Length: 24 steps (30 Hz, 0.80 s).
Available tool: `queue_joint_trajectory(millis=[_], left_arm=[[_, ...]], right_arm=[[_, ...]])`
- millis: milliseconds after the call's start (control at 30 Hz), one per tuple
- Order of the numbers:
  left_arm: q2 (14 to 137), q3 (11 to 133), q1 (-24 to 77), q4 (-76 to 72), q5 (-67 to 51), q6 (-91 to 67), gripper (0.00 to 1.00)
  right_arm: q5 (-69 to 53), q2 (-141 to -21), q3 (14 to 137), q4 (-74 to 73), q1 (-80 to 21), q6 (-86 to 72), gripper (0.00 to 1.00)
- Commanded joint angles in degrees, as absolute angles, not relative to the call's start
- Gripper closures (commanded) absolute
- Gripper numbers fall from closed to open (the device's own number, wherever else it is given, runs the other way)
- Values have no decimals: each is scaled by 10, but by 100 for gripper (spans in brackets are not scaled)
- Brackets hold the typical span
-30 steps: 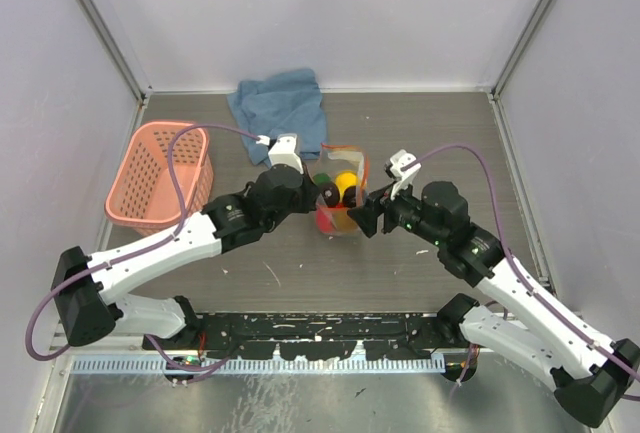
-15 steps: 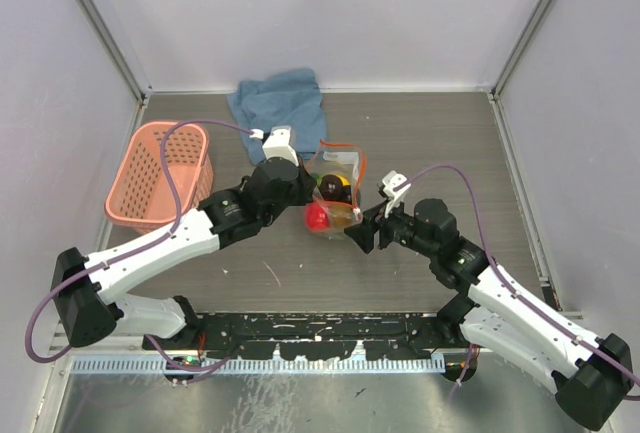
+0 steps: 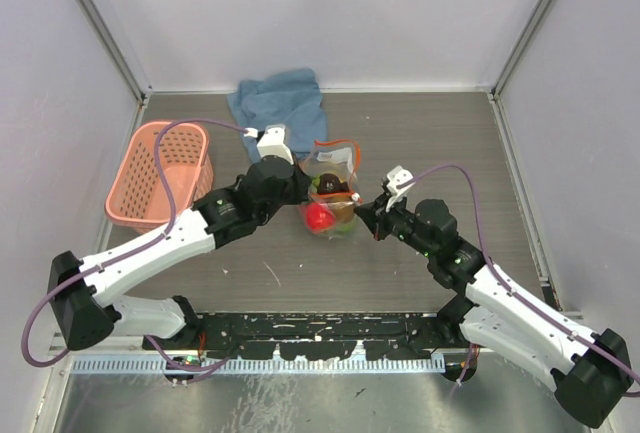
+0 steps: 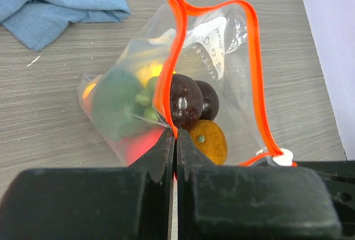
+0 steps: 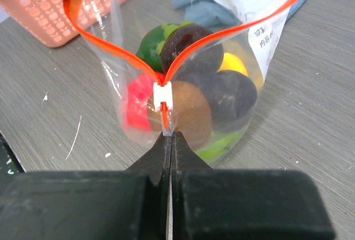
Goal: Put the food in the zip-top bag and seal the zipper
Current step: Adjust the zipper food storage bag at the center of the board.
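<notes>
**Bag is loaded, both grippers pinching the zipper**

Quick count: one zip-top bag, one pink basket, one blue cloth, two grippers. The food is inside the bag. I make out about six pieces (red, yellow, green, orange-brown, two dark brown), but they overlap, so don't hold me to it.

The bag sits mid-table between the arms, mouth gaping upward. Its long axis, the zipper, runs roughly from one gripper to the other.

The left gripper is clamped tight on the orange strip on its side. The right gripper is squeezed closed on the strip just under the white slider.

Only the right wrist view shows the two lips meeting in a V at that slider. From overhead the slider shows too, and you get the basket far left and the cloth at the back.
</notes>
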<state>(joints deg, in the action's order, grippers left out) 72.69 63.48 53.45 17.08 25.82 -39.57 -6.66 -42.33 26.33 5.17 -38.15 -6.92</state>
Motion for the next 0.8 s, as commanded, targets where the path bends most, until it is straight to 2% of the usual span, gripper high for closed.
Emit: queue_joint_trajectory(millis=[0,133,233,433,633,767], left_arm=[[675,644,531,162,283,-387,100],[648,618,530,160,295,-394,100],[643,604,530,147,288,-401,100],[652,584,530,121,269,-418,100],[637,560,530,102,269,-427,100],[630,557,530,102,262,-427,100]], right_arm=[[-34,-438,310,102,-383,-44,99],[21,-436,320,91,-384,-37,99],[3,-432,312,91,-383,-37,98],[-97,-441,287,118,-384,-51,72],[-111,-457,280,143,-384,-55,57],[-115,-475,275,170,-384,-60,56]])
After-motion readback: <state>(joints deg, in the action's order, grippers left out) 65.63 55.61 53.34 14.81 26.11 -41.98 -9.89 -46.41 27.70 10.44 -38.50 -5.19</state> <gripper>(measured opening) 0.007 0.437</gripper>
